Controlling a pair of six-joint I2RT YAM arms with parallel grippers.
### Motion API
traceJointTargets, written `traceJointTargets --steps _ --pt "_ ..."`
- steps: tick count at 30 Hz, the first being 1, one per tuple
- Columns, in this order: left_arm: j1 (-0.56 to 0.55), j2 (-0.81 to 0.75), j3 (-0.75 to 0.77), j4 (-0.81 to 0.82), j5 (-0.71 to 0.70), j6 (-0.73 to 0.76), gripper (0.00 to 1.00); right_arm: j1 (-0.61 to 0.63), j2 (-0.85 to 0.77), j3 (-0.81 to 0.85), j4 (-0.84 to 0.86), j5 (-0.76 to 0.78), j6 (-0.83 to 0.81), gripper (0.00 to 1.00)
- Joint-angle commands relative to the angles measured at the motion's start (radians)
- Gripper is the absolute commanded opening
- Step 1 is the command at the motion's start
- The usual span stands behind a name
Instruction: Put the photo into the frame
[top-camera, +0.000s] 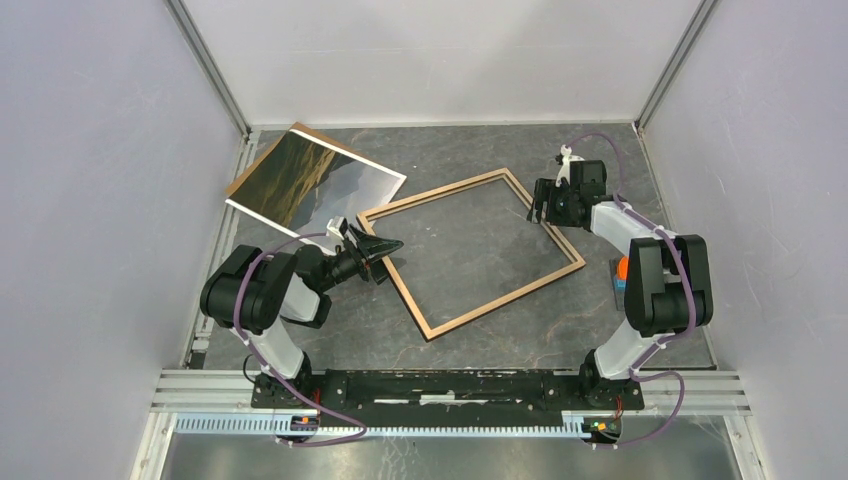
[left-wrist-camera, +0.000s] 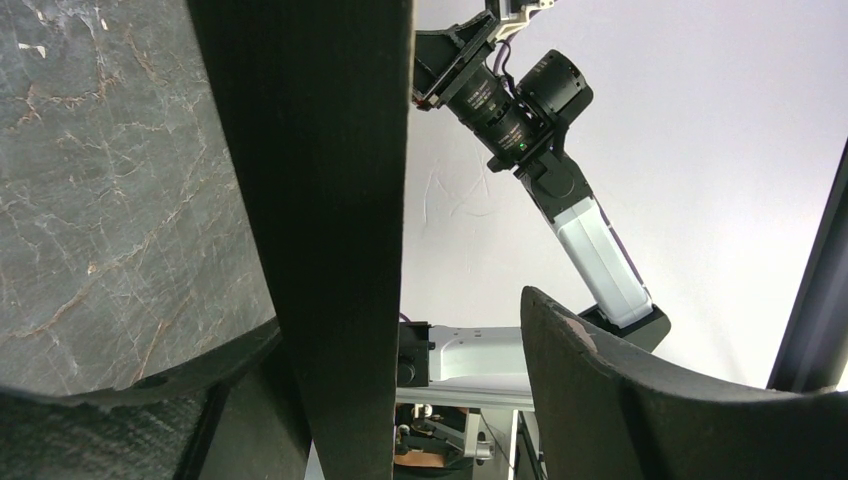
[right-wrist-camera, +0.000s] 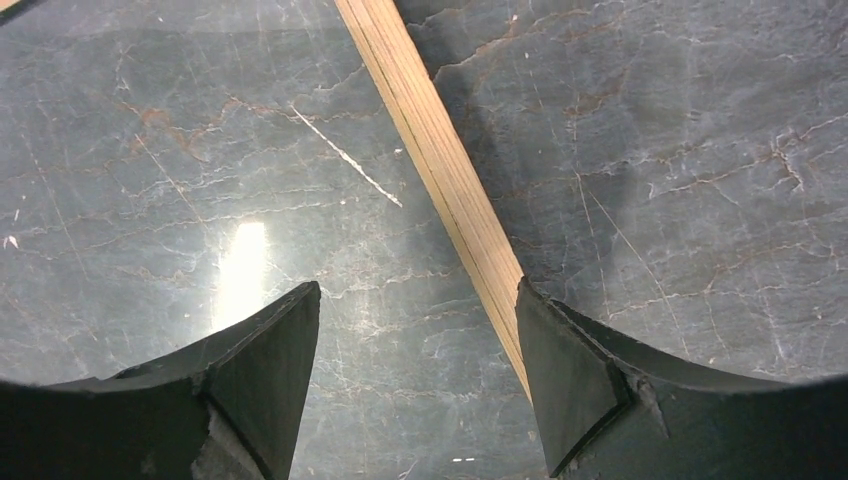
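The frame (top-camera: 432, 193) lies as a light-wood rectangle mid-table. My left gripper (top-camera: 383, 247) straddles its left rail near the corner. In the left wrist view the rail's black face (left-wrist-camera: 330, 200) runs up between the jaws, against the left finger, with a clear gap to the right finger (left-wrist-camera: 600, 390); this gripper (left-wrist-camera: 400, 315) is open. My right gripper (top-camera: 543, 207) is over the far right rail. Its wrist view shows the wooden rail (right-wrist-camera: 440, 160) passing between open fingers, close to the right finger (right-wrist-camera: 570, 370); that gripper (right-wrist-camera: 415, 290) holds nothing. The photo (top-camera: 315, 180) lies face up at the back left.
A brown backing board (top-camera: 300, 127) lies under the photo, showing along its far edges. A small orange and blue object (top-camera: 621, 272) sits by the right arm. White walls enclose the dark marbled table (top-camera: 480, 235) on three sides.
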Motion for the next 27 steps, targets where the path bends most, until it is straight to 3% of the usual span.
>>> traceJointTargets --steps 1,17,27 --pt "-0.004 0.004 0.018 0.103 0.021 -0.035 0.74 -0.007 0.001 -0.009 0.044 -0.017 -0.015 0.77" --pt "-0.004 0.005 0.021 0.102 0.021 -0.037 0.74 -0.009 0.019 -0.059 0.063 -0.072 -0.001 0.76" --pt "-0.005 -0.009 0.031 0.102 0.013 -0.039 0.77 -0.016 -0.019 -0.138 0.122 -0.261 0.078 0.75"
